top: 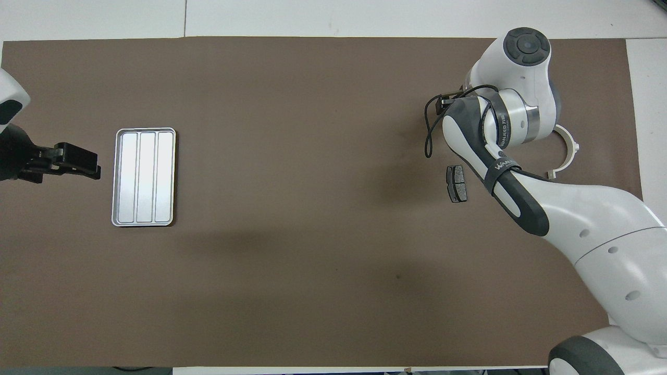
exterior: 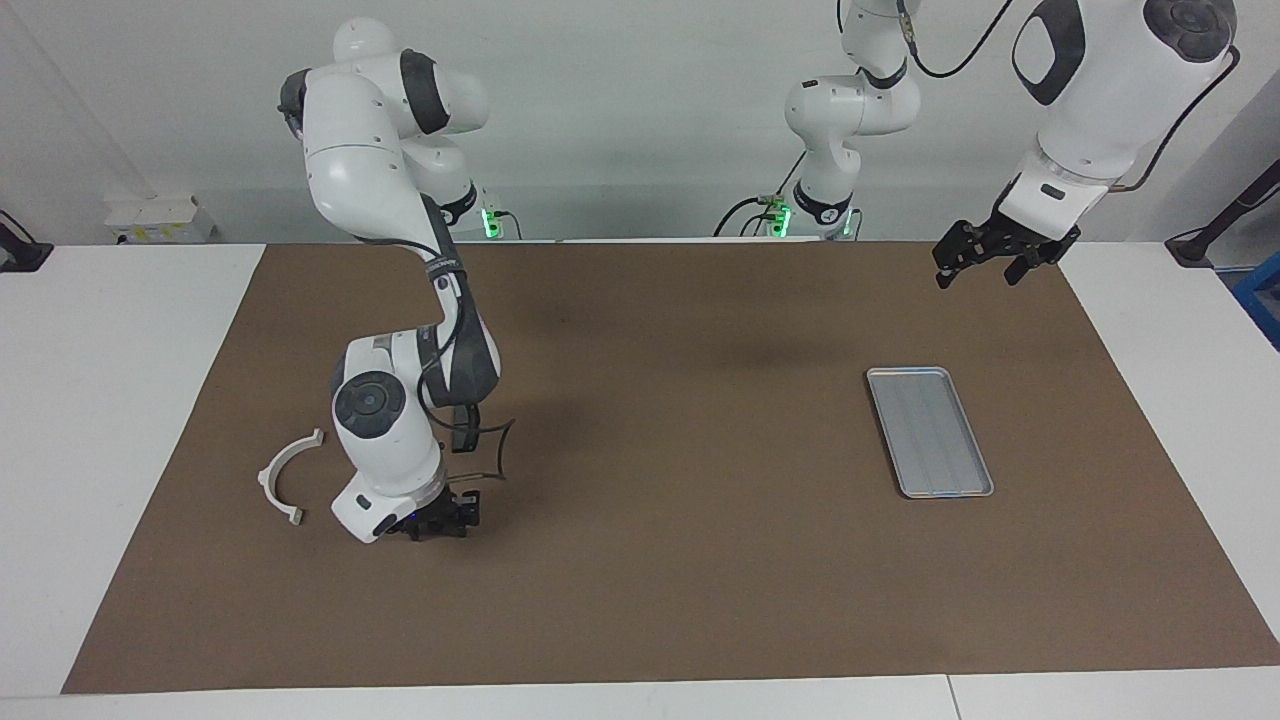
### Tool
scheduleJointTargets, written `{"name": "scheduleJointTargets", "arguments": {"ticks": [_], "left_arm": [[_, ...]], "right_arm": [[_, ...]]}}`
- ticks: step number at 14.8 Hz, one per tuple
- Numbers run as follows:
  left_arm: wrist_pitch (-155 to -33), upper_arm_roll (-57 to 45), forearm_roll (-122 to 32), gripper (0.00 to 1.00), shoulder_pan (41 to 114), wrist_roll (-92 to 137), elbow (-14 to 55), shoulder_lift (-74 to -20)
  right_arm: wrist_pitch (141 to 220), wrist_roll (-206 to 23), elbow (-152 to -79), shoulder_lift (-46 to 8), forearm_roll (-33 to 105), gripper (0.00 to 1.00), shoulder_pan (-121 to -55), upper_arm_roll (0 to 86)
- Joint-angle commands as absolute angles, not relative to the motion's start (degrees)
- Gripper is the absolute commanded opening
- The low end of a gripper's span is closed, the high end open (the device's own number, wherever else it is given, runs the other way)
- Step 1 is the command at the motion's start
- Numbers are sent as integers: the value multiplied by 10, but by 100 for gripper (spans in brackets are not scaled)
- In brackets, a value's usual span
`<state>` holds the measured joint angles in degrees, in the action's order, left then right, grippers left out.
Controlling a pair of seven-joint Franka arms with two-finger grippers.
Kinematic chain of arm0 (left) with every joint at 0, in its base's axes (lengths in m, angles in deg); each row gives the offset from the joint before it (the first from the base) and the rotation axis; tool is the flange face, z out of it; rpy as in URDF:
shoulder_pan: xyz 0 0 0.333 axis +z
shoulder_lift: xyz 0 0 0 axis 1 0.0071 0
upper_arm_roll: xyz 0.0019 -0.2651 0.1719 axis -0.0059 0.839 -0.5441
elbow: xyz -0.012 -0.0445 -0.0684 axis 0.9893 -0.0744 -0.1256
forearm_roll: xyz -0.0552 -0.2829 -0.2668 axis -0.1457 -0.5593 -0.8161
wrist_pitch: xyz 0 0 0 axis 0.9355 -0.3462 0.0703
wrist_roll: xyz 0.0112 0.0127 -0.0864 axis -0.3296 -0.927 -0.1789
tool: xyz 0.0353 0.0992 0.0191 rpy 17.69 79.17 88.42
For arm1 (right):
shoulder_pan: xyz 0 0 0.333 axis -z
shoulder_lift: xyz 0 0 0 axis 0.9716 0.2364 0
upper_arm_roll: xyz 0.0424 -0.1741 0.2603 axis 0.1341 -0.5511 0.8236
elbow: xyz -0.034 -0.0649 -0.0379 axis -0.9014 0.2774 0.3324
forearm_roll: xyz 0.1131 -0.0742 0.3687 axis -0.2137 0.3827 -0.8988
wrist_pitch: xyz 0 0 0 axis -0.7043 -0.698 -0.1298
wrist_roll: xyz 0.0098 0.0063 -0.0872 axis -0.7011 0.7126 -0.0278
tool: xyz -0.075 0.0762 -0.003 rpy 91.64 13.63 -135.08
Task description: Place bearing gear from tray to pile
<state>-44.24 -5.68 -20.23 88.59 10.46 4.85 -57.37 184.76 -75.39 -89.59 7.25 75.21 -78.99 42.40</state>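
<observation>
brown mat (exterior: 660, 580) covers your table. ribbed metal tray (exterior: 930, 432) lies flat toward left arm's end. left gripper (exterior: 977, 262) hangs over mat edge near tray, fingers spread. right gripper (exterior: 440, 518) sits low over mat beside white semicircular bracket (exterior: 283, 478); you cannot tell whether its fingers are apart. dark brake pad (top: 457, 183) lies nearer robots. bearing gear hidden from you.

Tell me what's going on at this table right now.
The right gripper is low over the mat beside the pile: a white bracket and a dark pad. Whether it holds anything cannot be told. The tray at the left arm's end shows nothing in it. The left gripper waits, open, raised near the tray.
</observation>
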Motion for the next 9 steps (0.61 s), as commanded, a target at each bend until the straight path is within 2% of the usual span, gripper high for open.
{"name": "scheduleJointTargets", "arguments": {"ticks": [1,9], "left_arm": [[-423,-62,-197,100,879,100,28,-562],[-427,-61,-196,100,879,100,29,-562]], "right_arm": [[1829,-741,-909,48,765,100,-779,433],[1790,-743,-911,16,764,100,-766,433]]}}
